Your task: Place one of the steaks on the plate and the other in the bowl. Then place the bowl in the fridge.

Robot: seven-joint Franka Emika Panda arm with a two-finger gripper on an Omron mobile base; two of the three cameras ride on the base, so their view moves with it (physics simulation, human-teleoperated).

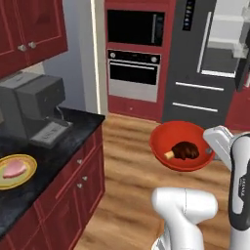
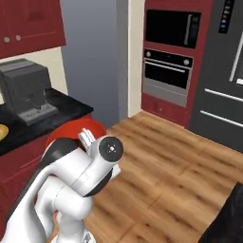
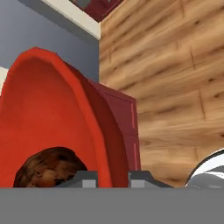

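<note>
The orange-red bowl (image 1: pixel 178 145) hangs tilted in the air over the wooden floor, with my gripper (image 1: pixel 211 146) shut on its right rim. In the hand view the rim of the bowl (image 3: pixel 65 113) runs between my gripper's (image 3: pixel 113 178) two fingertips. The dark brown steak (image 1: pixel 184 150) with its tan bone end lies inside the bowl. On the black counter at the left, the pale pink steak (image 1: pixel 14 169) rests on the yellow plate (image 1: pixel 30 172). The dark grey fridge (image 1: pixel 195 93) stands ahead at the upper right, its right door apparently open onto pale shelves.
A grey coffee machine (image 1: pixel 30 107) stands on the counter (image 1: pixel 73 134) behind the plate. A built-in oven (image 1: pixel 134 74) and microwave (image 1: pixel 135 27) fill the red column left of the fridge. Wooden floor (image 1: pixel 127 171) lies between counter and fridge.
</note>
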